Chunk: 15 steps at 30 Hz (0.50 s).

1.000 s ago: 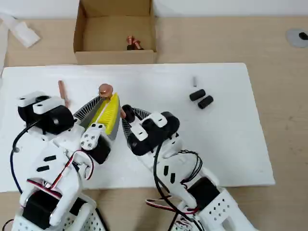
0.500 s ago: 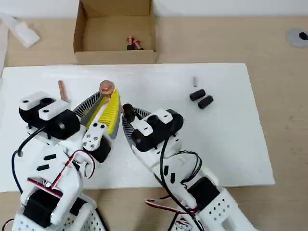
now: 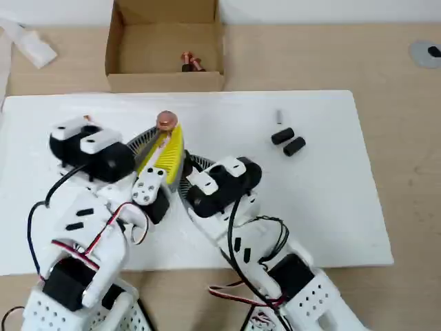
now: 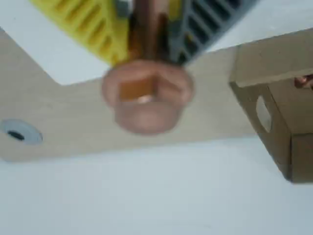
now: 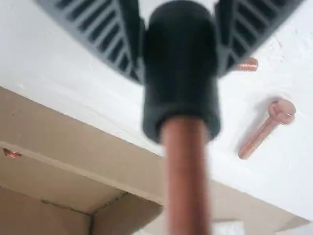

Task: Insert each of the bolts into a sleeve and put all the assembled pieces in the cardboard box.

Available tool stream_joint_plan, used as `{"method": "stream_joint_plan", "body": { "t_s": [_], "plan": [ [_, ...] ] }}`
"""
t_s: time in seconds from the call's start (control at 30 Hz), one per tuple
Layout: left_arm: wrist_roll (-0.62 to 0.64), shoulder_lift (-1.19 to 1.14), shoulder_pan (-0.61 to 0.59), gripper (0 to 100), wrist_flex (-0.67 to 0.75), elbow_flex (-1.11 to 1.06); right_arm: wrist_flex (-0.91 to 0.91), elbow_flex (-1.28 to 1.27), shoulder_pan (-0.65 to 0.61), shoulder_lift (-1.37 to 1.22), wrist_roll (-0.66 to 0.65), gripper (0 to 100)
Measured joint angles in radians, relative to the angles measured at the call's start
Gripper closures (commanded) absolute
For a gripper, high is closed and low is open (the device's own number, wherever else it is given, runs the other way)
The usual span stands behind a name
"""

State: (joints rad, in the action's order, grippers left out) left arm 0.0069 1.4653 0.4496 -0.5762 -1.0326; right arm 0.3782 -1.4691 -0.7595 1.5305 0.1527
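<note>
Copper round-headed bolt (image 4: 146, 100) in ribbed yellow-grey left tool (image 4: 146, 54).

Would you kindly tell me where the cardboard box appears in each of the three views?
High view: cardboard box at the top, left of centre, against the white mat's far edge.
Left wrist view: one corner, past the bolt held in the left end effector.
Right wrist view: its front wall and inside, past the sleeve in the right end effector.
Shared landmark: the white mat, bordering the box.
</note>
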Motion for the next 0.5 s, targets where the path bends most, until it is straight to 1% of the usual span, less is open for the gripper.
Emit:
{"method": "stream_joint_plan", "body": {
  "t_s": [0.5],
  "plan": [
    [0.000, -0.008, 0.002, 99, 0.000, -0.002, 0.000, 0.000, 0.002, 0.000, 0.000, 98.9]
  ]
}}
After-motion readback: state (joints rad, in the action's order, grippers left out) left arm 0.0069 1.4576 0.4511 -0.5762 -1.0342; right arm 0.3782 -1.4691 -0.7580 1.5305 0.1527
